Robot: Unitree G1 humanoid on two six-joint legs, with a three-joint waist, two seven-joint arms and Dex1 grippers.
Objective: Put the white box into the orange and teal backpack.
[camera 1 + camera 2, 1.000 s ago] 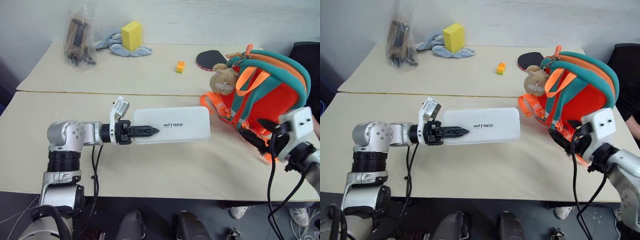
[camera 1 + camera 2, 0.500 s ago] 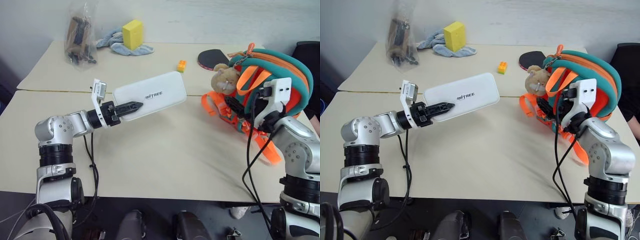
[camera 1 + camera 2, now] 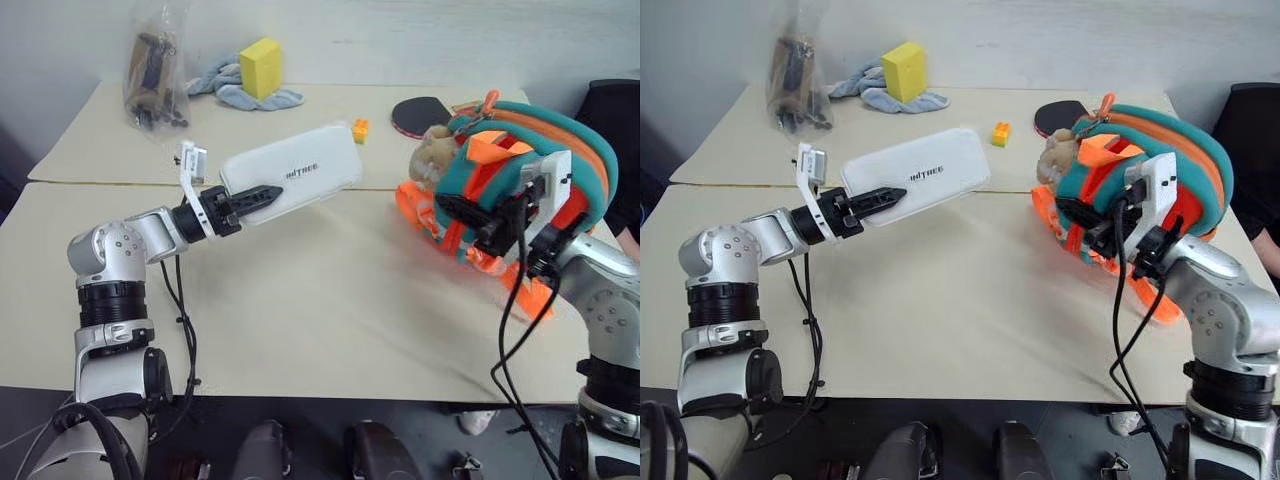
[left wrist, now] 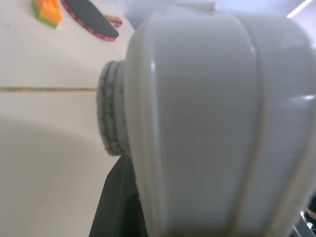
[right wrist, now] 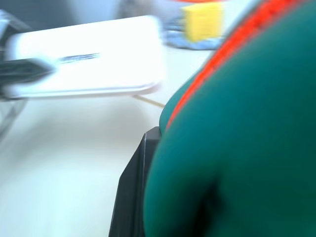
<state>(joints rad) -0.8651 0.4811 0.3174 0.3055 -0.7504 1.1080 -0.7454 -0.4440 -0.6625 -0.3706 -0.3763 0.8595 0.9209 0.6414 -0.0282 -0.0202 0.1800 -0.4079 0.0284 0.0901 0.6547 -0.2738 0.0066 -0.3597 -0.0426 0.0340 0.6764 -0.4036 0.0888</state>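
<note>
Two pale tables (image 3: 300, 300) stood pushed together under a plain wall, a seam running between them. On the far one lay a clear plastic bag (image 3: 155, 70) of dark bits, a yellow sponge block (image 3: 260, 68) resting on a blue cloth (image 3: 240, 92), a small orange and yellow brick (image 3: 359, 126) and a dark paddle (image 3: 420, 112).

My left gripper (image 3: 255, 196) was clamped on one short end of the white box (image 3: 293, 178), one black finger lying across its lettered top. I held the box clear of the table, tilted, its free end raised and pointing toward the far table, just short of the little brick. In my left wrist view the box (image 4: 217, 118) loomed close, pale and ribbed, with a black finger (image 4: 116, 197) beneath it.

The orange and teal backpack (image 3: 530, 170) sat on the right side of the near table, its orange straps spilling onto the top, well apart from the box. My right gripper (image 3: 470, 215) was pressed against its front, fingers buried in the teal trim and orange webbing; I could not tell from the head views whether they had pinched anything. My right wrist view showed teal fabric (image 5: 247, 138) with an orange edge right against the camera, a black finger (image 5: 133, 192) beside it, and the white box beyond.
</note>
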